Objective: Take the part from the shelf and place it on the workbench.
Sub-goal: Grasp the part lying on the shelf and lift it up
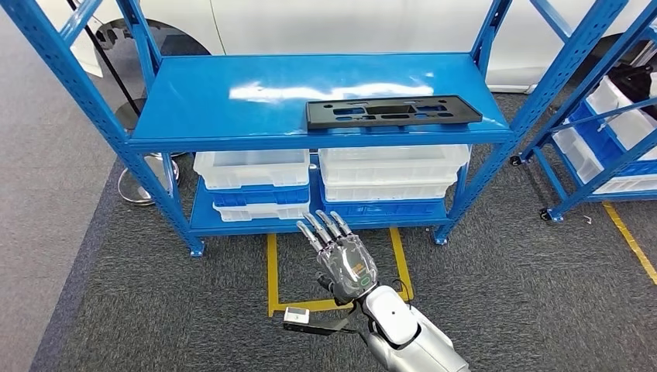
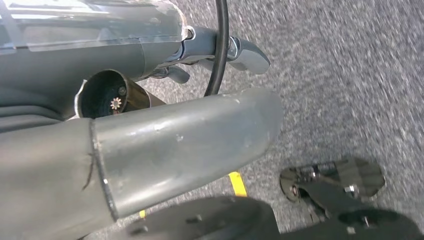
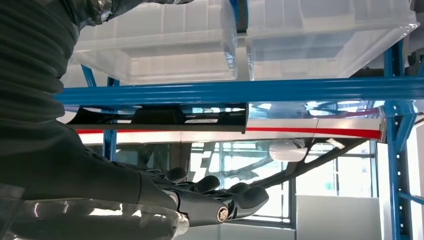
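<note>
The part [image 1: 393, 113] is a flat black plate with cut-outs, lying on the right half of the blue shelf's upper board [image 1: 232, 101], near its front edge. My right hand [image 1: 341, 252] is raised over the carpet in front of the shelf, below the part and a little left of it, fingers stretched out and apart, holding nothing. The right wrist view shows those fingers [image 3: 235, 197] extended toward the shelf and the part [image 3: 160, 117] edge-on on the board. My left hand [image 2: 190, 145] hangs over the grey carpet, holding nothing, its fingers [image 2: 245, 52] not curled in.
Clear plastic bins [image 1: 252, 169] [image 1: 391, 167] stand stacked on the lower shelf board. Yellow tape [image 1: 272, 271] marks a square on the carpet before the shelf. A second blue rack [image 1: 604, 147] with white bins stands at the right. A white car body [image 1: 349, 23] is behind.
</note>
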Controlling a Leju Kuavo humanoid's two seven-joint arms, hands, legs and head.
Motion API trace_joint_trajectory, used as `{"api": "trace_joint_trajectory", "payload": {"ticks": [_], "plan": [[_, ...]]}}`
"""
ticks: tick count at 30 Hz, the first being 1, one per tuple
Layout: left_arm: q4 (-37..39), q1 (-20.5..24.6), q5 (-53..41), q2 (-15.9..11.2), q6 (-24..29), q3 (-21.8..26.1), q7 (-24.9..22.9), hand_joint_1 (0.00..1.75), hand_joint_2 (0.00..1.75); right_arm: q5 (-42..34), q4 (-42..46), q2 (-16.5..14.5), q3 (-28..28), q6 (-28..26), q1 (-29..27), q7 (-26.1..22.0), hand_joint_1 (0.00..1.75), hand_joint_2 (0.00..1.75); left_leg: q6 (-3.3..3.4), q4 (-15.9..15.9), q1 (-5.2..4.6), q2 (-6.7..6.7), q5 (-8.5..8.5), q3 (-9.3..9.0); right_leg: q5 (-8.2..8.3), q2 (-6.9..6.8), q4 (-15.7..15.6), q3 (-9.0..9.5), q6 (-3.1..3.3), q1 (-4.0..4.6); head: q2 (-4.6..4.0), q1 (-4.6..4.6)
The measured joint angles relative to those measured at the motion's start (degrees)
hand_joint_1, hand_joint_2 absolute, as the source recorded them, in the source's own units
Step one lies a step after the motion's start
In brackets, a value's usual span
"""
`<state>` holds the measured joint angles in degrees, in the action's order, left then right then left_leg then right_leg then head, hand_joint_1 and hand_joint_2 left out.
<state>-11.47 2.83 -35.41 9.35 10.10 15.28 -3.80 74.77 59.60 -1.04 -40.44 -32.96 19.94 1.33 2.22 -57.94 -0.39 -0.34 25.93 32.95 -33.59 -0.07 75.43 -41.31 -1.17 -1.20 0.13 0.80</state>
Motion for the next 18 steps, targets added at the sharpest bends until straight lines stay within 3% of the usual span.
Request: {"api": "trace_joint_trajectory", "payload": {"ticks": [1, 3, 4, 6, 8, 10, 13, 14, 15, 16, 18], "plan": [[0.0, 0.0, 0.0, 0.0, 0.0, 0.0, 0.0, 0.0, 0.0, 0.0, 0.0, 0.03, 0.01, 0.0, -0.02, 0.0, 0.0, 1.75, 0.24, -0.03, -0.52, -0.06, 0.09, -0.14, 1.57, 0.03, -1.81, 0.78, 0.75, 0.55, 0.0, -0.01], [0.02, -0.03, 0.0, 0.15, -0.01, 0.0, 0.0, 0.0, 0.0, 0.0, 0.01, 0.06, 0.03, 0.0, 0.05, 0.01, 0.0, 1.75, 0.65, -0.12, -1.34, -0.11, 0.32, -0.44, 5.35, 0.05, -9.18, 4.29, 3.02, 1.76, 0.0, 0.08], [0.04, -0.01, -0.01, 0.22, -0.02, 0.01, 0.01, 0.0, 0.0, 0.0, 0.03, 0.07, 0.05, -0.01, 0.1, 0.01, 0.0, 1.75, 0.75, -0.26, -1.58, -0.11, 0.42, -0.42, 6.48, 0.01, -12.52, 5.8, 3.87, 2.2, 0.0, 0.13], [0.09, 0.07, -0.02, 0.38, -0.03, 0.02, 0.03, 0.0, 0.0, 0.0, 0.09, 0.11, 0.1, -0.01, 0.11, 0.02, 0.0, 1.75, 0.66, -0.43, -1.5, -0.01, 0.49, -0.13, 6.96, -0.02, -15.59, 7.07, 4.68, 2.71, 0.0, 0.2], [0.09, 0.2, -0.03, 0.29, -0.05, 0.02, 0.04, 0.0, 0.0, 0.0, 0.16, 0.14, 0.11, 0.0, 0.09, 0.04, 0.0, 1.75, 0.38, -0.33, -1.49, 0.03, 0.49, -0.07, 7.37, 0.04, -16.6, 7.43, 4.37, 2.56, 0.0, 0.14], [0.1, 0.19, -0.03, 0.16, -0.07, 0.01, 0.03, 0.0, 0.0, -0.01, 0.24, 0.13, 0.11, 0.01, 0.13, 0.08, 0.0, 1.75, -0.45, -2.04, -1.57, -0.03, 1.93, 0.47, 7.82, -0.06, -17.68, 8.09, 4.11, 1.69, 0.0, 0.25], [0.1, 0.17, -0.02, 0.05, -0.08, 0.01, 0.02, 0.0, 0.0, -0.02, 0.3, 0.09, 0.11, 0.08, 0.06, 0.09, 0.0, 1.75, -2.47, -11.51, -0.23, -0.02, 6.82, 4.81, 7.99, -0.36, -18.21, 8.45, 3.69, 0.59, 0.0, 0.37], [0.1, 0.13, -0.02, 0.02, -0.09, 0.01, 0.02, 0.0, 0.0, -0.02, 0.29, 0.1, 0.11, 0.11, -0.04, 0.1, 0.0, 1.75, -3.09, -14.14, 0.41, 0.01, 7.57, 6.13, 7.94, -0.42, -18.18, 8.44, 3.45, 0.28, 0.0, 0.37], [0.1, 0.08, -0.02, -0.01, -0.09, 0.02, 0.03, 0.0, 0.0, -0.02, 0.28, 0.11, 0.11, 0.15, -0.12, 0.1, 0.0, 1.75, -3.7, -14.91, 1.01, 0.04, 7.23, 6.58, 7.85, -0.45, -18.1, 8.44, 3.12, -0.09, 0.0, 0.37], [0.11, 0.03, -0.02, -0.04, -0.1, 0.02, 0.1, 0.0, 0.0, -0.03, 0.28, 0.12, 0.11, 0.18, -0.17, 0.12, 0.0, 1.75, -4.28, -13.54, 1.56, 0.08, 5.84, 5.96, 7.75, -0.43, -17.97, 8.46, 2.72, -0.5, 0.0, 0.37], [0.11, 0.01, -0.03, -0.1, -0.17, 0.02, 0.43, 0.0, 0.0, -0.2, 0.3, 0.12, 0.12, 0.21, -0.2, 0.14, 0.0, 1.75, -5.41, -6.24, 2.48, 0.16, 1.89, 2.43, 7.34, -0.34, -17.47, 8.5, 1.72, -1.23, 0.0, 0.38]]}}
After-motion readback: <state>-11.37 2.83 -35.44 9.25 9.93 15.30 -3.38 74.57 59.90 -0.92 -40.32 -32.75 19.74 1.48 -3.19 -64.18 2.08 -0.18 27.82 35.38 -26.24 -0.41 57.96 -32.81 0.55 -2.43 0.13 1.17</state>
